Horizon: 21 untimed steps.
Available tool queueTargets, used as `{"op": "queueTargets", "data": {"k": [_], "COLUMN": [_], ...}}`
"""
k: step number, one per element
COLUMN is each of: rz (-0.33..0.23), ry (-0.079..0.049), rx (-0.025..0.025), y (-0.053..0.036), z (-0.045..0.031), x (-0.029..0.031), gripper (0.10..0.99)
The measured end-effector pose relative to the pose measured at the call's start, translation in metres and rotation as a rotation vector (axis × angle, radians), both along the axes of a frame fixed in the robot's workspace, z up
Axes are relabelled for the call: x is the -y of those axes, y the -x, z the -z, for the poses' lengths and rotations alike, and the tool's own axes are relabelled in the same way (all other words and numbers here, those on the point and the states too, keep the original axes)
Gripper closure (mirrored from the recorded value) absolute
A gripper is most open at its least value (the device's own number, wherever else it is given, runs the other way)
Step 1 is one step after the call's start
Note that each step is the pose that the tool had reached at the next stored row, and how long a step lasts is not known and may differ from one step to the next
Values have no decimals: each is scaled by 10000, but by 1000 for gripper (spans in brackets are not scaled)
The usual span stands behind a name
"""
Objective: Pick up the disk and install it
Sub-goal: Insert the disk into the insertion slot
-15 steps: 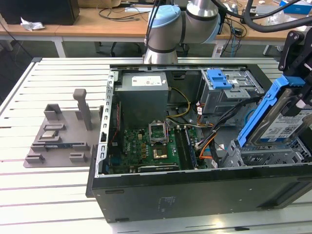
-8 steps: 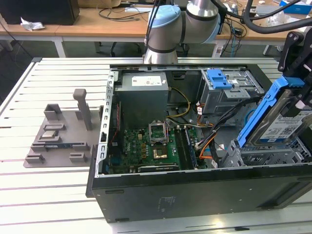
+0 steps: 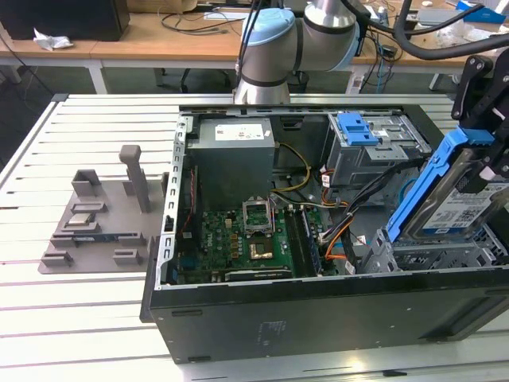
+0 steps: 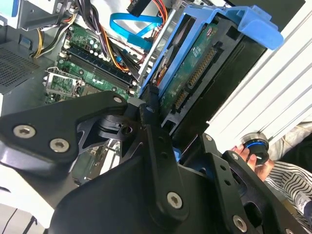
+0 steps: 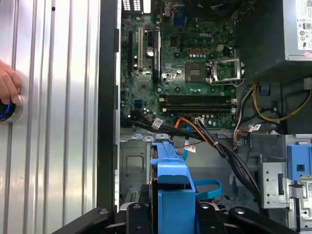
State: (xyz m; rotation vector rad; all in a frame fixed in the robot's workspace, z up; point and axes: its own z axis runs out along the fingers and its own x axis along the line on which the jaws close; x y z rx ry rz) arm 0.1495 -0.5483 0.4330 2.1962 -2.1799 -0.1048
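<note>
Fixture plate (image 3: 95, 227), grey, on slatted tabletop (image 3: 79, 318), well apart from fingers (image 4: 155, 141), far toward exterior view's left. Open computer case (image 3: 318, 318) next; power supply (image 3: 235, 155) and motherboard (image 3: 238, 239) inside, both well apart from fingers. Blue-handled drive bay (image 3: 372, 155) nearer fingers, not touching. Fingers clamped on disk (image 3: 460, 205), gripping its blue carrier bracket; disk tilted, held in air, lower end at drive cage (image 3: 433, 255), contact unclear. Person's hand (image 5: 7, 83) on blue-ringed button (image 5: 7, 110), on tabletop outside case.
</note>
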Motion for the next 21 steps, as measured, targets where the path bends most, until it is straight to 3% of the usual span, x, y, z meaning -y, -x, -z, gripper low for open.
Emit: {"op": "queueTargets", "data": {"k": [21], "rz": [2], "ry": [8], "rx": [-1], "y": [1], "z": [383], "x": [0], "gripper": [722]}}
